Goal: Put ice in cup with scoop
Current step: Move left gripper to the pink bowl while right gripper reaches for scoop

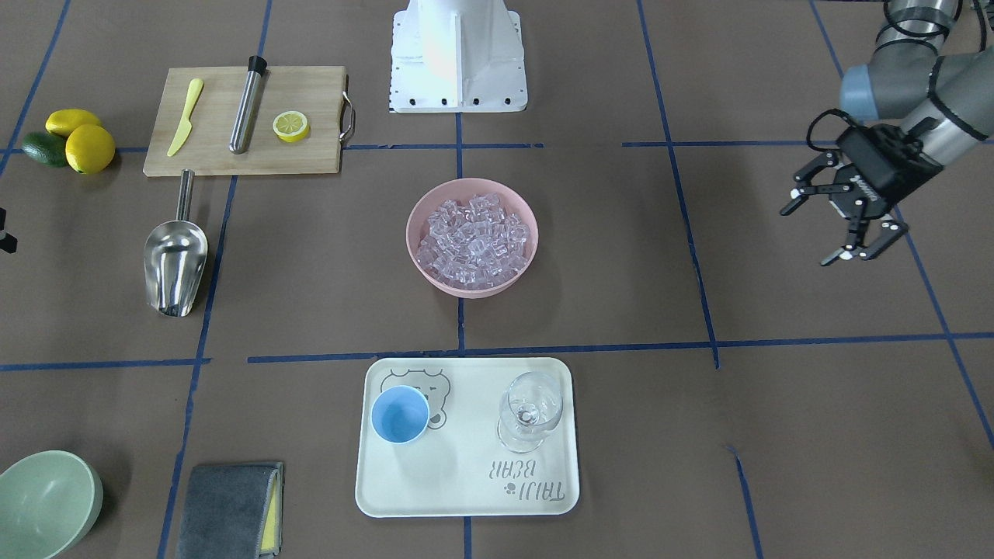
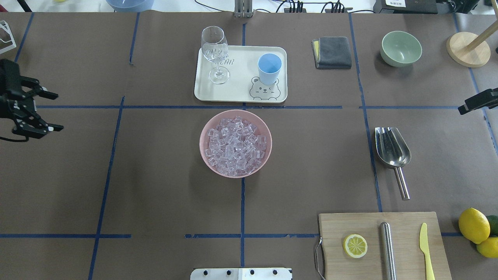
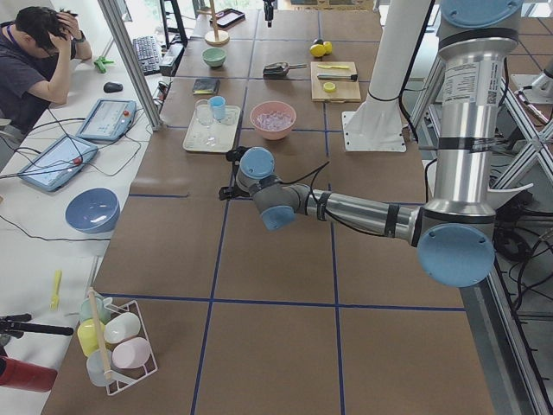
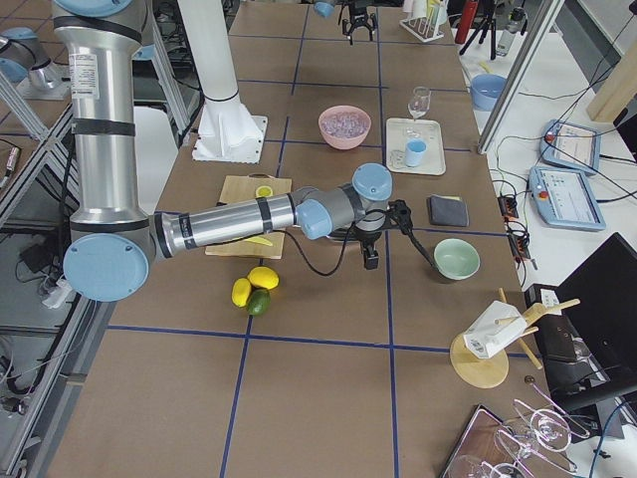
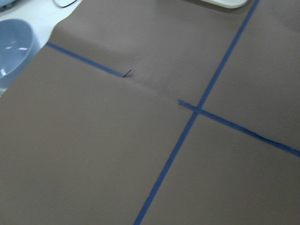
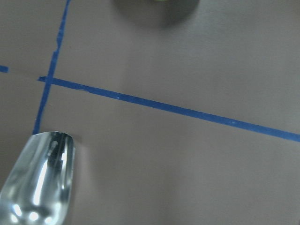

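The ice (image 1: pixel 472 244) (image 2: pixel 235 144) fills a pink bowl (image 1: pixel 410 233) at the table's middle. The light-blue cup (image 1: pixel 399 414) (image 2: pixel 269 68) stands upright on a cream tray (image 1: pixel 466 489) beside a wine glass (image 1: pixel 530 407). The steel scoop (image 1: pixel 175 268) (image 2: pixel 391 149) lies flat on the table; its trough (image 6: pixel 40 183) shows in the right wrist view. My left gripper (image 1: pixel 846 225) (image 2: pixel 39 111) hovers open and empty, far from the bowl. My right gripper (image 2: pixel 472 103) shows near the table's edge, beyond the scoop; its fingers stand open.
A cutting board (image 2: pixel 338 229) holds a lemon slice, a steel cylinder (image 1: pixel 247 105) and a yellow knife. Lemons (image 2: pixel 472 224), a green bowl (image 2: pixel 400 48), a grey cloth (image 2: pixel 332 52) and a wooden stand (image 2: pixel 467 48) sit on the robot's right side.
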Controlling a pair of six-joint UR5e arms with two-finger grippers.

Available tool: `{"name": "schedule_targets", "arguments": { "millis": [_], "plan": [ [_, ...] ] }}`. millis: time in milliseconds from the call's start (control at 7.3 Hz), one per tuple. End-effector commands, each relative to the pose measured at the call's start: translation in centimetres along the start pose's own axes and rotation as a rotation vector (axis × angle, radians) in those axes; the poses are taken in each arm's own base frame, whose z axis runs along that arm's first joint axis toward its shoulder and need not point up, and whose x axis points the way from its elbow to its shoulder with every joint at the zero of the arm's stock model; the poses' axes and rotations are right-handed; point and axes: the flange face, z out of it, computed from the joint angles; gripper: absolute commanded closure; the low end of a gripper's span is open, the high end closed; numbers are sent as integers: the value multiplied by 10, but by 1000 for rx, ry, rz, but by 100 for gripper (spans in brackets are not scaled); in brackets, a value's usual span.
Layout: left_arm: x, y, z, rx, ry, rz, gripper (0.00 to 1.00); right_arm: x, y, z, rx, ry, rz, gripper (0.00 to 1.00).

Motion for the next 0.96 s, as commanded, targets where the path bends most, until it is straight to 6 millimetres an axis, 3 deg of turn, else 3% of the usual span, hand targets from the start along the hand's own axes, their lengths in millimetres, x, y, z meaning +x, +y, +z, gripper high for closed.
{"name": "schedule_targets", "arguments": {
  "millis": [0,274,685,822],
  "plan": [
    [43,-57,65,52,129,79,0,-61,-17,19,0,13,25,0],
    [58,-103,96,89,176,95,0,-118,-34,38,-1,7,89,0],
    [99,-150,146,117,161,101,0,-175,-8,43,-1,-3,204,0],
    [115,-168,169,122,187,109,0,-177,12,41,-13,-3,212,0]
  ]
}}
